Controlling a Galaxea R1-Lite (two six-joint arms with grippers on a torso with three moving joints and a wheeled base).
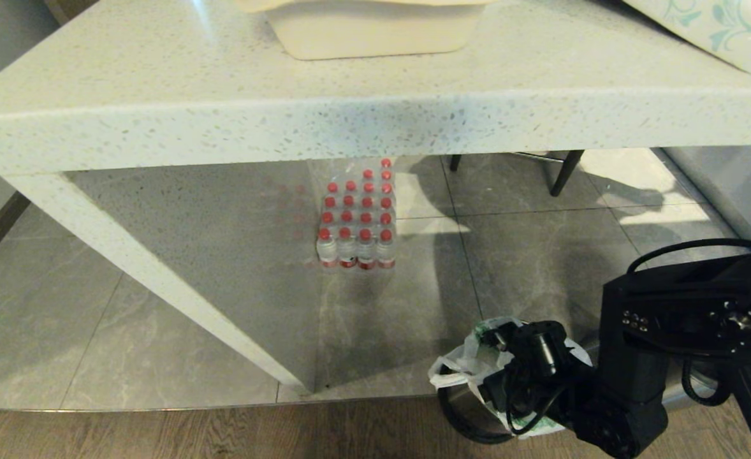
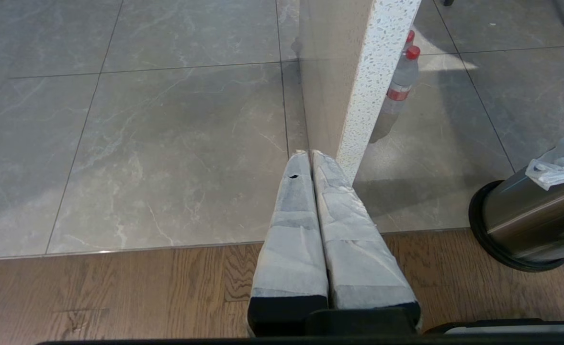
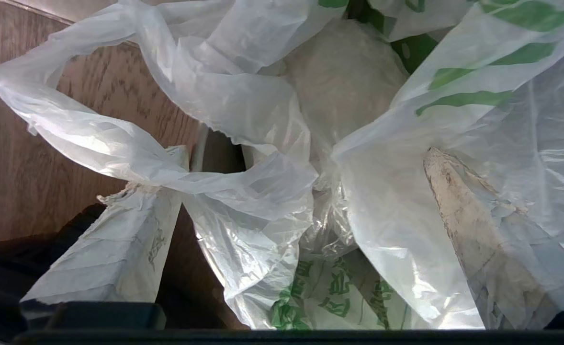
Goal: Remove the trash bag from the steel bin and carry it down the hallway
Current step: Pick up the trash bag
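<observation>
The steel bin (image 1: 461, 408) stands on the wood floor at the lower right of the head view, largely hidden by my right arm. It also shows in the left wrist view as the steel bin (image 2: 526, 215). The trash bag (image 1: 468, 357), thin white plastic with green print, sticks up out of it. My right gripper (image 1: 500, 341) reaches down into the bag's top. In the right wrist view the right gripper (image 3: 303, 153) is open, its taped fingers (image 3: 119, 239) wide apart with the trash bag's (image 3: 263, 191) loose folds bunched between them. My left gripper (image 2: 310, 153) hangs shut and empty above the floor. The hallway is out of view.
A white speckled table (image 1: 350, 115) spans the view, its slanted leg (image 1: 159, 268) coming down left of the bin. A shrink-wrapped pack of red-capped bottles (image 1: 356, 223) sits under it. Dark chair legs (image 1: 563, 172) stand behind. Grey tiles meet a wood floor (image 1: 222, 433) in front.
</observation>
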